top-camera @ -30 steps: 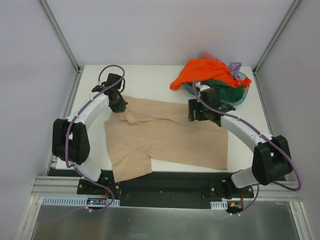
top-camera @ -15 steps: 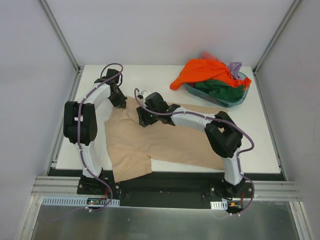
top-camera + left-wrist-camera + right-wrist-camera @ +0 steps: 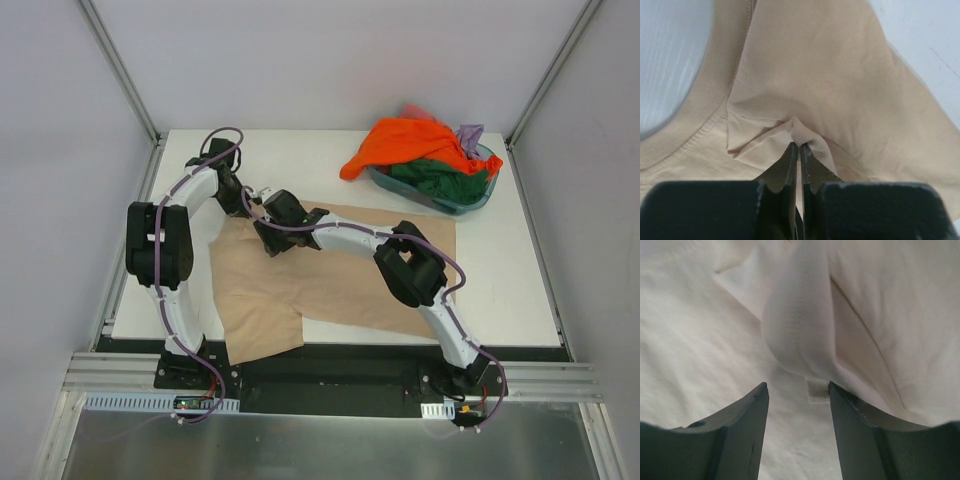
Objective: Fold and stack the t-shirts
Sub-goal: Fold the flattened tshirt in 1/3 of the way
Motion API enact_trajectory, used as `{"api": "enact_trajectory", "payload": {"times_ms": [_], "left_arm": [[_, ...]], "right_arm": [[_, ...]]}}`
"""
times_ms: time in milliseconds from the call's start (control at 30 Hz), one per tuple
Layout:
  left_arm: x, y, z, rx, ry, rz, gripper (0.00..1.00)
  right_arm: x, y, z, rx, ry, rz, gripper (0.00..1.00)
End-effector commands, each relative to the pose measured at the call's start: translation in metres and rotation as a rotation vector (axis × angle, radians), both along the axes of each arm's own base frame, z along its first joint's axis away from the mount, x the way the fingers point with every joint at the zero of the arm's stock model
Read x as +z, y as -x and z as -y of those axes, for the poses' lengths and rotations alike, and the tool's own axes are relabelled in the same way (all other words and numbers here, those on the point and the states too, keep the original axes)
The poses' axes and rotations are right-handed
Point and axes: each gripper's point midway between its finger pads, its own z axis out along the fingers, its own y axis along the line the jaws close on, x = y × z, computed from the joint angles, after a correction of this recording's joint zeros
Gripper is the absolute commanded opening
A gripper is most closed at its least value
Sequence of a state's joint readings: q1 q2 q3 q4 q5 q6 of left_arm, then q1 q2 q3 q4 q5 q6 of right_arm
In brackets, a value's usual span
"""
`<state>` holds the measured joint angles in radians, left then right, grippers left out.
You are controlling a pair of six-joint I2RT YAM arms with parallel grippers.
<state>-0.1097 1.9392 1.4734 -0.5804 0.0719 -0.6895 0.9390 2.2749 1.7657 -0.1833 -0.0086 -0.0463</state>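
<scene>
Since a second ago the right gripper (image 3: 270,240) has swung from beside the teal translucent plastic basin (image 3: 484,196) to the collar end of the large tan-beige cloth t-shirt (image 3: 340,282). It is now close by the left gripper (image 3: 240,206), which stays at the shirt's far-left corner. From above, the right arm hides part of the shirt's middle, and both sets of fingertips are hard to make out. The shirt lies spread on the white table (image 3: 300,155). The left fingers (image 3: 786,169), pressed together, pinch a small peak of it; the right fingers (image 3: 740,435) stand spread astride a raised fold.
</scene>
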Motion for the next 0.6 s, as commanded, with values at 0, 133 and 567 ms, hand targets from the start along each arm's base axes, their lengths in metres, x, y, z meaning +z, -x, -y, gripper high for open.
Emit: {"api": "enact_trajectory", "payload": {"times_ms": [0, 133, 567], "left_arm": [[-0.001, 0.005, -0.001, -0.023, 0.007, -0.014, 0.00], [-0.001, 0.006, 0.002, -0.039, 0.022, -0.016, 0.00], [0.000, 0.011, -0.004, -0.043, 0.020, -0.017, 0.00]], "right_arm": [[-0.007, -0.011, 0.017, -0.046, 0.111, 0.044, 0.54], [-0.016, -0.015, 0.021, -0.067, 0.156, 0.054, 0.49], [0.004, -0.022, 0.023, -0.086, 0.183, 0.113, 0.02]]}}
